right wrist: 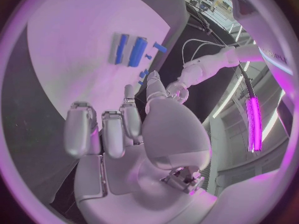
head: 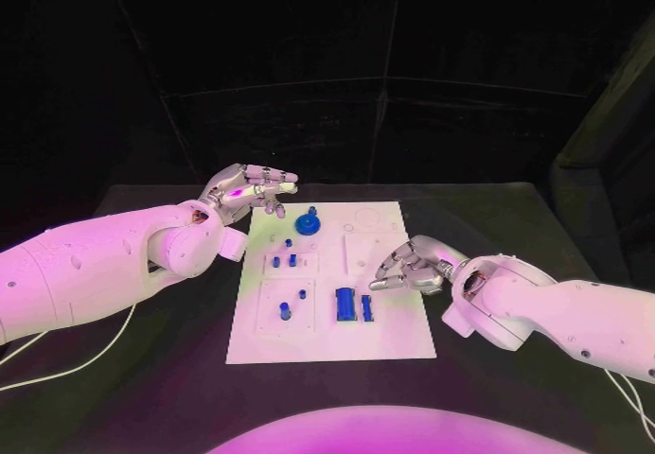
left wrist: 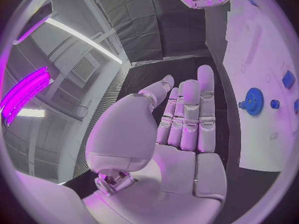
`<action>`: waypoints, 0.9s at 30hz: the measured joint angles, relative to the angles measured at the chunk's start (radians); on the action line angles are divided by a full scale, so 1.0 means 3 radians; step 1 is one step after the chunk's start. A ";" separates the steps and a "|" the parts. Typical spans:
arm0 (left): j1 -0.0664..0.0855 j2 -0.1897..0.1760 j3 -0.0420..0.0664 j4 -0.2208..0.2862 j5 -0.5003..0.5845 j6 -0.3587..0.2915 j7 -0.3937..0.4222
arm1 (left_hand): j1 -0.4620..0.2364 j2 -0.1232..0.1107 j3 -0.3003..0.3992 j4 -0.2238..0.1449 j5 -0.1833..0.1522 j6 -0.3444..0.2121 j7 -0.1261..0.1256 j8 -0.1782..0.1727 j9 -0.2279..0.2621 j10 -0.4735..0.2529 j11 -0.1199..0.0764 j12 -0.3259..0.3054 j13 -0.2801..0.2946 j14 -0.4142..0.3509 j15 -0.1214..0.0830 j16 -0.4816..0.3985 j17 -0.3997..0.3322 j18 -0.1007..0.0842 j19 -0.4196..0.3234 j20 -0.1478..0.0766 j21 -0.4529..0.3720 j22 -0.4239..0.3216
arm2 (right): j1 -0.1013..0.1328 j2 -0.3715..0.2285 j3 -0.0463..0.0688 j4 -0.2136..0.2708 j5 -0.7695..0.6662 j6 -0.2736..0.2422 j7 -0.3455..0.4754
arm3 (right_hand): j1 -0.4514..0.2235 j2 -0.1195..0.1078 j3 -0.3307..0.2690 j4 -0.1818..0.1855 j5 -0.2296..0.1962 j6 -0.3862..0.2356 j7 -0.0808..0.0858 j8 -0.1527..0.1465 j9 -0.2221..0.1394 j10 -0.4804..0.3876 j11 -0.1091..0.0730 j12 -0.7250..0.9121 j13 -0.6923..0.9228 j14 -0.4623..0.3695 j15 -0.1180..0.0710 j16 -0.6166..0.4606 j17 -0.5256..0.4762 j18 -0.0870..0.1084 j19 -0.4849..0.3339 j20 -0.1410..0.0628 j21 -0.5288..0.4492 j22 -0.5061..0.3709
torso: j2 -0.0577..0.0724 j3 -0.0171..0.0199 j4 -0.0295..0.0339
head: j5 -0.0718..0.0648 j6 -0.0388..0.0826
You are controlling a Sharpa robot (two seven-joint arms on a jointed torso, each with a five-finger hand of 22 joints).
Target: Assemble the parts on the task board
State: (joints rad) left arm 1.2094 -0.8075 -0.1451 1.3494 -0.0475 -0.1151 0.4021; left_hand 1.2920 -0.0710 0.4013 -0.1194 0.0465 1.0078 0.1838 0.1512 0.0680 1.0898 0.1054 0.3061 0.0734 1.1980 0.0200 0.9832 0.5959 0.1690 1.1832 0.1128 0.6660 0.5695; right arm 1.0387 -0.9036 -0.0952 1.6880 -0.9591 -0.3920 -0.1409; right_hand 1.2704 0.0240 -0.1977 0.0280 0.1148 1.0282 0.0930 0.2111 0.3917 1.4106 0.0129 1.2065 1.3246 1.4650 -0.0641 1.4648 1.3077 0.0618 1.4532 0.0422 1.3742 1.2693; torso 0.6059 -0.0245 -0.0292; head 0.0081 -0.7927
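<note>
The white task board [head: 396, 331] lies in the middle of the black table. A blue gear [head: 309, 224] [left wrist: 252, 101] stands near its far edge. Two long blue pieces [head: 345, 305] [right wrist: 137, 51] lie side by side near the board's middle, and several small blue pegs [head: 284, 259] stand left of them. My left hand [head: 250, 189] [left wrist: 187, 119] hovers above the board's far left corner, palm bare and fingers extended. My right hand [head: 405, 265] [right wrist: 118, 124] hangs over the board's right edge, just right of the long pieces, its fingers curled in with nothing seen in them.
Bare black table [head: 519, 218] surrounds the board on all sides. White cables [head: 82, 364] trail from my left arm across the table's near left. Dark curtains stand behind the far edge.
</note>
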 measured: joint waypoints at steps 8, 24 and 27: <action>-0.0010 0.0108 0.0000 -0.0238 0.0149 -0.0017 0.0052 | -0.0062 -0.0009 -0.0028 0.0041 0.0012 0.0024 -0.0025 0.0039 0.0000 -0.0038 0.0038 -0.0111 -0.0037 -0.0773 0.0150 -0.1153 -0.0620 -0.0002 -0.0817 0.0134 -0.0704 -0.0377 | 0.0177 0.0224 0.0064 -0.0690 0.1231 0.0000 0.0856 | 0.0460 0.0291 0.0027 -0.0246 0.0065 -0.0177 0.0207 -0.0282 -0.0219 -0.1080 0.0236 -0.3280 -0.2203 -0.0936 0.0238 -0.2731 -0.2382 0.0366 -0.1310 0.0200 -0.2339 -0.2416 | -0.0099 -0.0030 0.0004 | -0.0040 0.0207; -0.0119 0.0400 0.0002 -0.0782 0.0449 -0.0084 0.0205 | -0.0493 0.0058 -0.0227 0.0216 -0.0041 -0.0362 -0.0118 -0.0224 -0.0077 -0.0454 0.0137 -0.0689 -0.0103 -0.1199 0.0357 -0.2507 -0.1424 0.0000 -0.1609 0.0403 -0.1614 -0.1106 | 0.0224 0.0796 0.0211 -0.1822 0.2362 0.0203 0.1651 | -0.0023 0.0408 -0.0030 -0.0644 0.0042 -0.0417 0.0196 -0.0555 -0.0927 -0.1383 0.0372 -0.3869 -0.4178 -0.1390 0.0481 -0.4711 -0.4018 0.0365 -0.1537 0.0469 -0.4135 -0.3812 | -0.0252 -0.0018 0.0012 | -0.0050 0.0507; -0.0139 0.0388 0.0020 -0.0730 0.0445 -0.0106 0.0200 | -0.0934 0.0128 -0.0358 0.0283 -0.0088 -0.0708 -0.0175 -0.0326 -0.0135 -0.0821 0.0081 -0.0790 -0.0158 -0.1522 0.0308 -0.2597 -0.1489 -0.0054 -0.1876 0.0315 -0.1682 -0.1198 | 0.0207 0.0754 0.0212 -0.1758 0.2363 0.0178 0.1646 | -0.0501 0.0353 0.0045 -0.0579 -0.0007 -0.0760 0.0139 -0.0615 -0.0971 -0.1760 0.0326 -0.3926 -0.4267 -0.1786 0.0384 -0.4778 -0.4093 0.0329 -0.1911 0.0400 -0.4186 -0.3859 | -0.0246 -0.0008 0.0019 | -0.0048 0.0528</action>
State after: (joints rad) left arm 1.1679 -0.6912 -0.1390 1.1304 0.0858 -0.1468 0.4622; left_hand 1.0118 -0.0326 0.2938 -0.0345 0.0201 0.7953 0.1314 0.0535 0.0274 0.8436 0.1296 0.0691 0.0258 0.7414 0.1123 0.2040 0.1493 0.1529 0.6203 0.2073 0.1614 0.2102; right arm 1.1010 -0.6773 -0.0317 1.1606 -0.2502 -0.3387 0.3530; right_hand 1.1202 0.1300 -0.1844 -0.1457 0.1126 0.8002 0.1346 0.0267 0.1006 0.8827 0.1106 0.0286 0.0445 0.9291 0.0510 0.0313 0.0797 0.1606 0.8799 0.1621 0.1185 0.1115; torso 0.5321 -0.0268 -0.0235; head -0.0063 -0.6344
